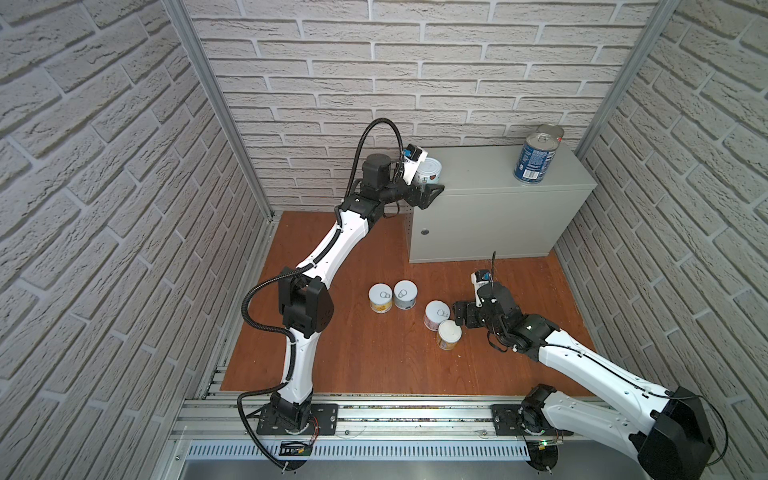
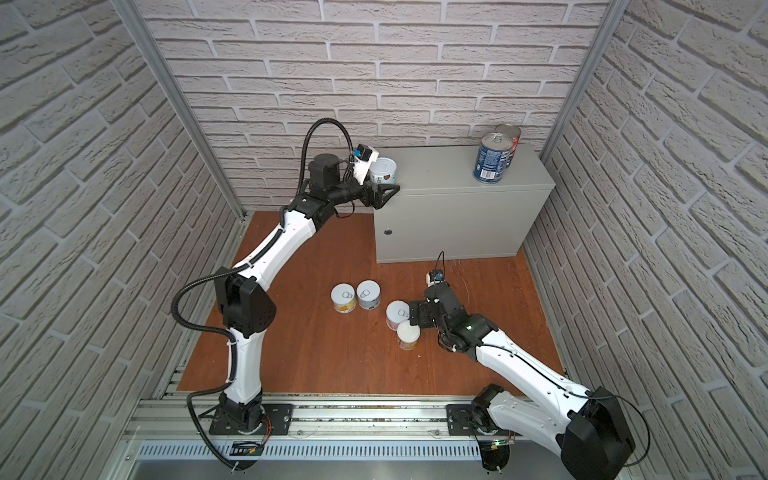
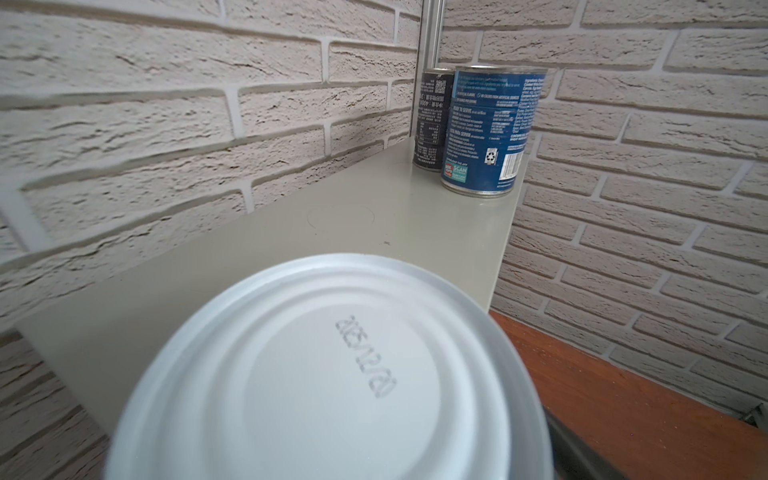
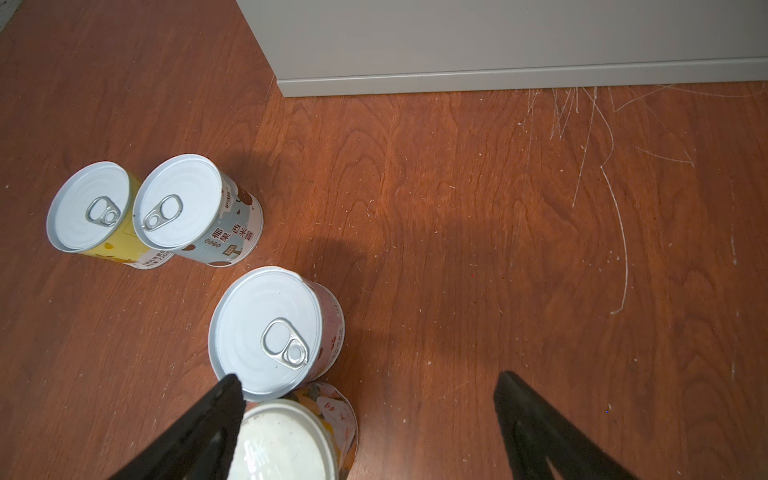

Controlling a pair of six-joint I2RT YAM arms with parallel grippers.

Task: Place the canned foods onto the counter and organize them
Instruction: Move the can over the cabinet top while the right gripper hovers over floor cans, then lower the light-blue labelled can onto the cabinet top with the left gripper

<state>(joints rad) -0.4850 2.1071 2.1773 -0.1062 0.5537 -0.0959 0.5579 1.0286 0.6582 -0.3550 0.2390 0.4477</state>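
Four short tins (image 4: 178,199) stood on floor (image 4: 457,249) before counter (image 1: 490,174). R gripper (image 4: 369,378), jaws wide & empty, hung by pink tin (image 4: 266,328), prob. to straddle it. L gripper (image 1: 430,180) flanked white tin (image 1: 429,168) at counter's left end, grip vs release unclear. Two tall tins (image 1: 536,160) stood at its right end, prob. sparing row space
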